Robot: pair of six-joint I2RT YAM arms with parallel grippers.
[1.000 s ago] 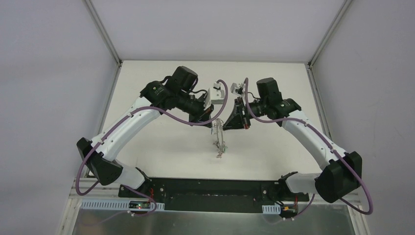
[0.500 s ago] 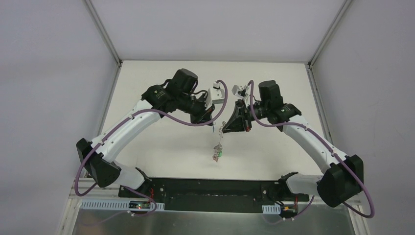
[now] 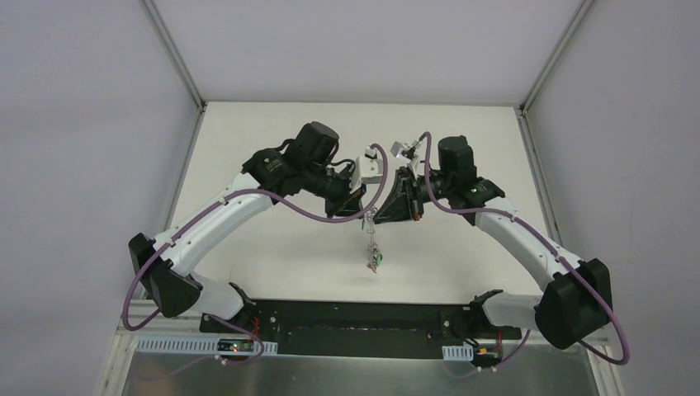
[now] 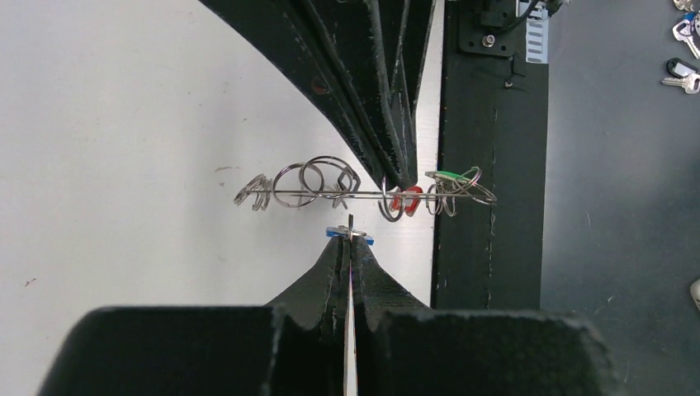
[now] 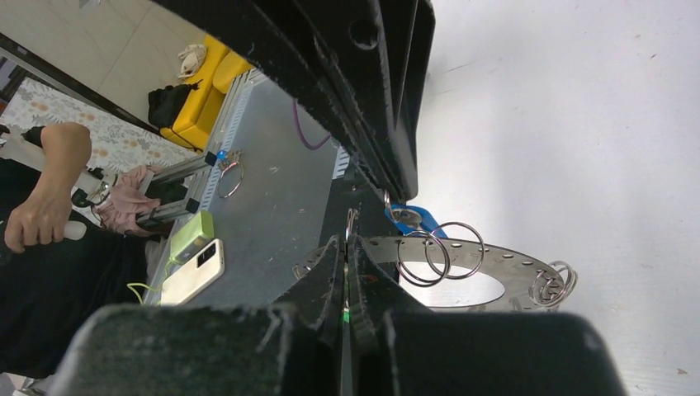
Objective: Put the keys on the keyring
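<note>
We see the keyring (image 5: 503, 262) held up over the white surface (image 3: 272, 239), midway between the two arms, turned edge-on to the overhead camera so that it hangs as a thin vertical sliver. The right jaws are clenched on the keyring's rim, pinching the flat grey disc at its edge. The left jaws are clenched on the blue-tagged key (image 4: 349, 236), which sits just beside the keyring's edge, directly across from the right jaws; whether the key touches the disc we cannot tell. Several split rings (image 4: 318, 177) stand out from the keyring's rim on both sides of the grip. A red tag (image 4: 404, 199) and a green tag (image 4: 447, 175) hang at the keyring's rim, near the right jaws. Well apart from the keyring, other keys (image 4: 682, 74) lie on the grey plate (image 4: 627, 206).
</note>
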